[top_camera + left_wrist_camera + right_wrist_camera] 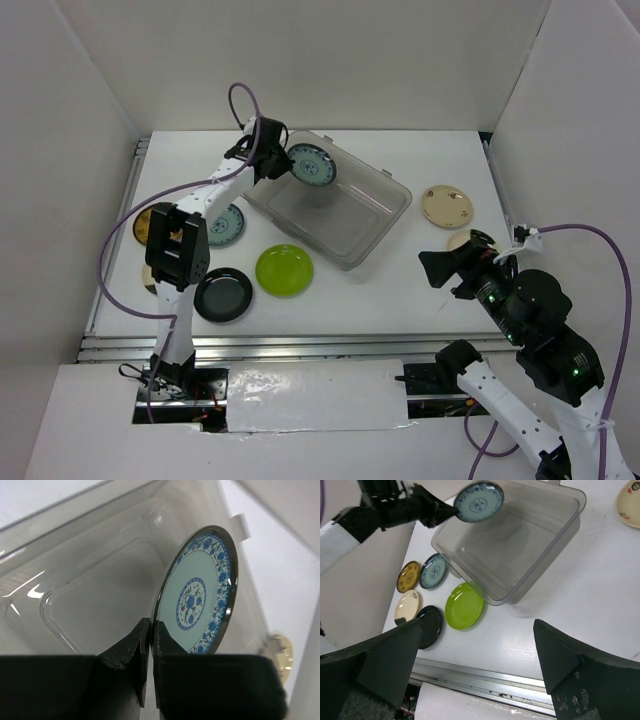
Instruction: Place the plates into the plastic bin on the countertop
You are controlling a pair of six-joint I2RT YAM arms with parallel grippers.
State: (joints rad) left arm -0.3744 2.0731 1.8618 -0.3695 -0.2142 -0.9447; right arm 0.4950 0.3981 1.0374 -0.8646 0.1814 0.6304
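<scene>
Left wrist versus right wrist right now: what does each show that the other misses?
Only left wrist: a close-up of the left gripper, its jaws pinching the held teal plate at its lower rim. Only right wrist: the countertop with the lime green plate, black plate, golden-brown plate, second teal plate and near cream plate, framed by the open right gripper. Both: that held plate above the empty plastic bin, and the far cream plate beyond it.

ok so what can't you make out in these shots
- Top view: the left arm covers most of the left cream plate and part of the golden-brown plate.
- Top view: the right arm hides part of the nearer right cream plate.
- Left wrist view: the left gripper hides the lower rim of the teal-patterned plate.
</scene>
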